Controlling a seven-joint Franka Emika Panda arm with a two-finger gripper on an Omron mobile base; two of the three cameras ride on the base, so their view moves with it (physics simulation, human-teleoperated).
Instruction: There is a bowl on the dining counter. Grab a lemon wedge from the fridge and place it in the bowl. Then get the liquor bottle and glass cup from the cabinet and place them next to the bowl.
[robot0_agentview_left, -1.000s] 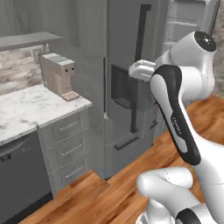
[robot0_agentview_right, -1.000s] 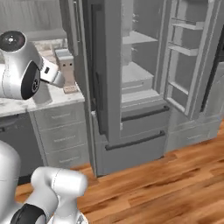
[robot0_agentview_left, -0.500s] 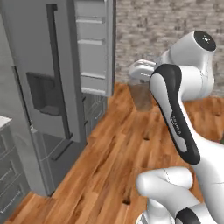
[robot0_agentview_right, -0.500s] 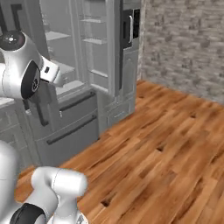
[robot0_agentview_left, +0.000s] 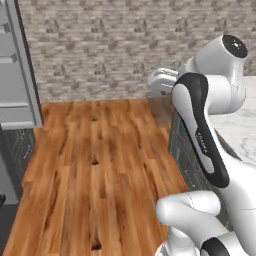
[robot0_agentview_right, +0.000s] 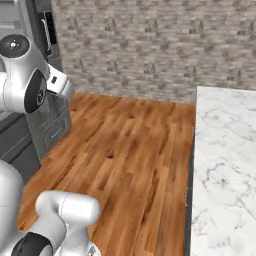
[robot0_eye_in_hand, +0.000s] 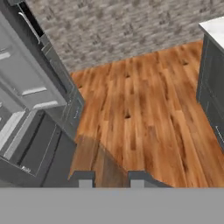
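My gripper (robot0_eye_in_hand: 110, 178) hangs over the wooden floor, its two dark tips a little apart. A see-through glass cup shows between them, and a grip cannot be made out. The white hand (robot0_agentview_left: 159, 82) sits high beside the dining counter (robot0_agentview_left: 239, 127), also seen as hand (robot0_agentview_right: 64, 89). The counter's marble top (robot0_agentview_right: 225, 150) runs along the right, with its grey side (robot0_eye_in_hand: 213, 87) below. The fridge's open door (robot0_eye_in_hand: 28, 89) with white shelves stands at the left, and the door (robot0_agentview_left: 19, 70) shows again. The bowl, lemon wedge, liquor bottle and cabinet are out of view.
A brick wall (robot0_agentview_right: 150, 45) closes the far side. Wooden floor (robot0_agentview_left: 100, 160) stretches between fridge and counter. A tall grey unit with a dark oven panel (robot0_agentview_right: 48, 31) stands at the left beside lower drawers (robot0_agentview_right: 50, 130).
The base has turned, so the whole picture swung from the fridge front to the floor, brick wall and dining counter. The arm keeps its pose.
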